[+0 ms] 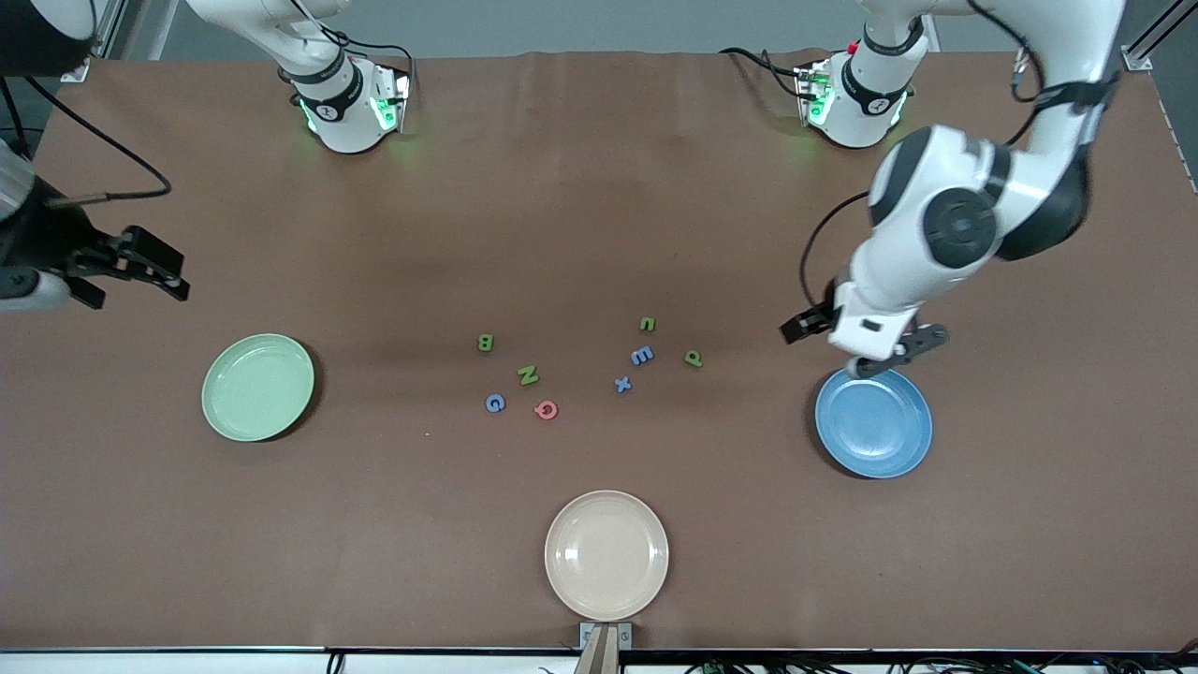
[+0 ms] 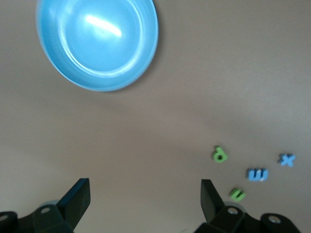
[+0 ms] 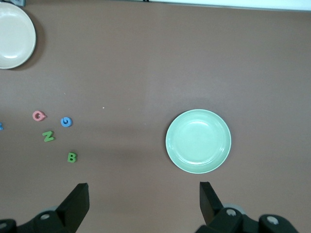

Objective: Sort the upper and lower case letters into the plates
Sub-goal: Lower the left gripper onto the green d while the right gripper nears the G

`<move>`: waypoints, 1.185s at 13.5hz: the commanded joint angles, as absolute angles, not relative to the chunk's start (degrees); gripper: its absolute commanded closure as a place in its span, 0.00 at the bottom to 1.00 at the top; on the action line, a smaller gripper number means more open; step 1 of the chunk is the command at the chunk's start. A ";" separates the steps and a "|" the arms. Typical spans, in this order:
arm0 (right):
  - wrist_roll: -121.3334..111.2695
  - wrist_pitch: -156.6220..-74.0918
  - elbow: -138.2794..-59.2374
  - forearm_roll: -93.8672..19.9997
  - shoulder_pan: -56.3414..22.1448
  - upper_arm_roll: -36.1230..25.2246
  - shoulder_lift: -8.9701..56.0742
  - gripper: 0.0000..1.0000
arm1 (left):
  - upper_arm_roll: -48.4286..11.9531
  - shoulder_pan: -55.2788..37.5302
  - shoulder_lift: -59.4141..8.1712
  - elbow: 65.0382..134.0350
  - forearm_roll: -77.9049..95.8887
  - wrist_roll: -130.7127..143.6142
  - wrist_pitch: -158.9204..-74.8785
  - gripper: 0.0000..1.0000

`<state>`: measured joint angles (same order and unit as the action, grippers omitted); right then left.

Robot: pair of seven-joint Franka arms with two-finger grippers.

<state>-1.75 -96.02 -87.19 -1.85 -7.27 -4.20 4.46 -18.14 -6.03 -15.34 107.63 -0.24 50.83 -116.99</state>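
Letters await sorting

Right gripper (image 1: 140, 267), jaws apart, hovers near the green plate (image 1: 258, 387); eight letters (image 1: 528, 375) lie mid-table; left gripper (image 1: 875, 360), also spread, hangs over the blue plate (image 1: 873, 423). Nothing sorted: next, pick one letter.

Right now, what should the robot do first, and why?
Probably the left gripper, open over the blue plate's rim, should move toward the green p, the closest letter. All eight letters lie on the table; both sorting plates hold nothing.
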 commanded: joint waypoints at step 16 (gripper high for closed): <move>19.60 -129.72 -94.57 -5.07 -29.26 -3.87 35.50 0.00 | -17.40 -18.81 -39.55 102.39 -11.78 99.23 -138.78 0.43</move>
